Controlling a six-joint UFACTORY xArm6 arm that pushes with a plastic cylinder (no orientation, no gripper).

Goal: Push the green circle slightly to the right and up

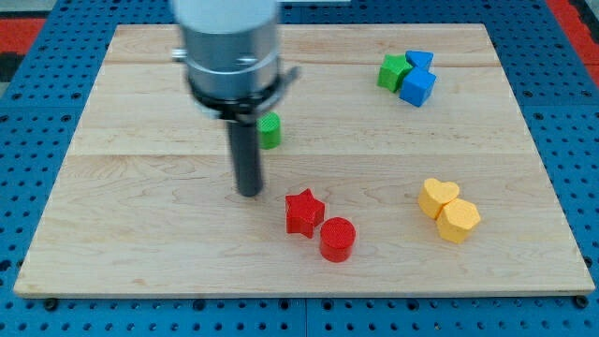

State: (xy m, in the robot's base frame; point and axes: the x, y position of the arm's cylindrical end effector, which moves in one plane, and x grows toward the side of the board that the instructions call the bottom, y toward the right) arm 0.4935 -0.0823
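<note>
Pale wooden board (140,243) made of horizontal planks, trapezoid in view, lying on a blue perforated panel (28,112) with a regular grid of holes; a strip of red perforated surface (19,23) shows at the view's top left and again at the top right corner. Room beyond that is not visible. Grey metal arm cylinder (229,47) comes down from the view's top, cut off by the frame edge, with a black collar under it and a straight dark rod below. No jaws on this tool, nothing to open or close, nothing held; my tip (249,193) sits on bare wood left of centre. Small green circle block (270,131) is just right of the rod's upper part, partly hidden behind rod and collar, so only its right side shows and shape is hard to confirm; it is above and slightly right of my tip, cannot tell if rod touches it. Red star block (303,212) lies right and a bit below my tip, touching or nearly touching a red cylinder block (338,239) at its lower right. Top right cluster: green star block (393,71), blue block (420,61) of unclear shape behind it, blue cube block (417,87), all pressed together. Right side: yellow heart block (437,197) touching a yellow hexagon block (459,220) below it.
</note>
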